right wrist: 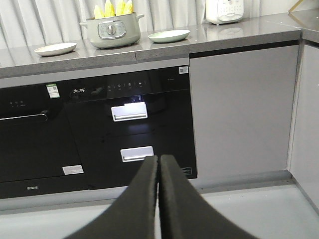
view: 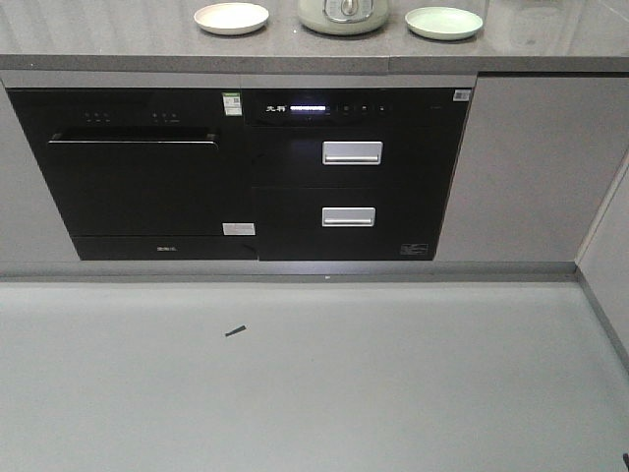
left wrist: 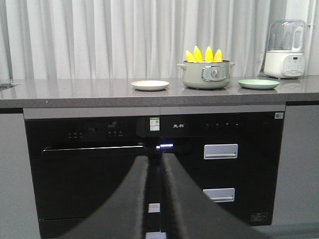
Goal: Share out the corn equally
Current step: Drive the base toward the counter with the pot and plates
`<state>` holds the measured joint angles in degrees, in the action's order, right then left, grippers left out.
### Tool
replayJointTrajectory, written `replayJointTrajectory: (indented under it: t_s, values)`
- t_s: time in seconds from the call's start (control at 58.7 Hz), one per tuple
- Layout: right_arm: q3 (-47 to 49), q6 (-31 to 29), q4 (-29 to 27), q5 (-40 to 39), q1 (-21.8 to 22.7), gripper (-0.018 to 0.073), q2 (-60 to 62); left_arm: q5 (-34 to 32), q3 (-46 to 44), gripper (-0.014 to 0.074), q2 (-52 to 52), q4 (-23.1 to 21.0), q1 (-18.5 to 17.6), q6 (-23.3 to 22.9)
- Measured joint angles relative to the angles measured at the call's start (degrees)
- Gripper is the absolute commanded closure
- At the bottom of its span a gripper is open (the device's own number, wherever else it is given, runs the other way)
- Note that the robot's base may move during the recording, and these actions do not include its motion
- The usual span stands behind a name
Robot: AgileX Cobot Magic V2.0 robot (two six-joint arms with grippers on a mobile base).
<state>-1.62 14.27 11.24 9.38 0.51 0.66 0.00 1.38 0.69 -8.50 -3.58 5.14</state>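
- Currently, left gripper (left wrist: 154,158): jaws slightly open, empty; right gripper (right wrist: 158,157): jaws pressed together, empty.
- 4 corn cobs (left wrist: 204,54) stand upright in pot (left wrist: 205,74), well above, between both grippers.

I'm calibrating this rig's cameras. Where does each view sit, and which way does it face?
Exterior front-facing: mounted high, tilted down at the black appliances and floor; no robot parts clearly show.
Left wrist: low, facing level at the counter and the pot of corn; left end effector in foreground.
Right wrist: low, further right, facing the same counter; right end effector in foreground.
Shared: all three show the pot, white plate and green plate.
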Motion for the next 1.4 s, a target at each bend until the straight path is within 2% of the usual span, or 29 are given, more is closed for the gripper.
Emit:
replayJointTrajectory:
  t_s: [1.397]
  values:
    - [0.0,0.0,0.0,0.0,0.0,0.0561,0.0,0.0,0.0,0.0541,0.0,0.0,0.0,0.0]
